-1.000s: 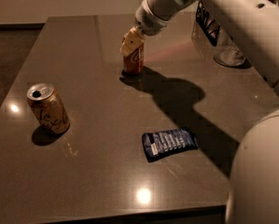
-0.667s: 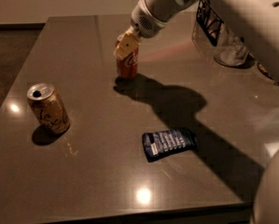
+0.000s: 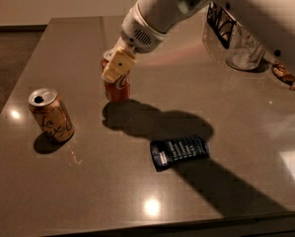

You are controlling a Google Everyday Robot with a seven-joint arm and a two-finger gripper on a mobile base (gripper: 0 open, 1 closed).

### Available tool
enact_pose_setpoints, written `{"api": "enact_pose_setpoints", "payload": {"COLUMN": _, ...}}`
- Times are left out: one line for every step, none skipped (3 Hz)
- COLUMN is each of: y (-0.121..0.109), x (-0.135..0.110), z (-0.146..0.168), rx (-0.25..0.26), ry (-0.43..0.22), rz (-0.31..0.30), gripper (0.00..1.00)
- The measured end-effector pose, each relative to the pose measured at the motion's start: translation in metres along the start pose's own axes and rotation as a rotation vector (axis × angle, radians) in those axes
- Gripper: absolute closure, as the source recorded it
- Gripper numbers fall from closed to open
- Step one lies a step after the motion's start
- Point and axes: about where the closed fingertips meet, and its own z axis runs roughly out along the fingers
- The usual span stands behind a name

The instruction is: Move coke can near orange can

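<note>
The coke can [image 3: 118, 86] is red with white script and stands upright at the middle of the brown table [image 3: 88, 191]. My gripper [image 3: 117, 67] comes down from the upper right and is shut on the coke can's upper part, with one tan finger [image 3: 118, 66] in front of it. The orange can [image 3: 51, 115] is tan-gold with dark scrawled lettering and a silver top. It stands upright on the table to the left and a little nearer the camera than the coke can, apart from it.
A dark blue snack packet [image 3: 179, 151] lies flat on the table, right of centre. A clear glass jar [image 3: 239, 46] and a dark printed item stand at the back right. A small brown thing [image 3: 284, 73] lies at the right edge.
My gripper has carried the coke can to the left and toward the camera, closer to the orange can. The orange can and the blue packet have not moved.
</note>
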Motion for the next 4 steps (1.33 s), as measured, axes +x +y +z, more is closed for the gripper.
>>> {"api": "enact_pose_setpoints", "payload": {"y": 0.034, "x": -0.009, "z": 0.009, "rx": -0.037, "ry": -0.016, "rz": -0.061, "gripper": 1.00}}
{"api": "enact_pose_setpoints", "payload": {"y": 0.056, "x": -0.016, "z": 0.020, "rx": -0.062, "ry": -0.040, "rz": -0.107, "gripper": 1.00}}
{"api": "enact_pose_setpoints", "payload": {"y": 0.069, "x": -0.019, "z": 0.033, "rx": -0.076, "ry": -0.054, "rz": -0.136, "gripper": 0.82}}
{"api": "enact_pose_setpoints", "payload": {"y": 0.081, "x": -0.024, "z": 0.043, "rx": -0.103, "ry": -0.060, "rz": -0.160, "gripper": 0.58}}
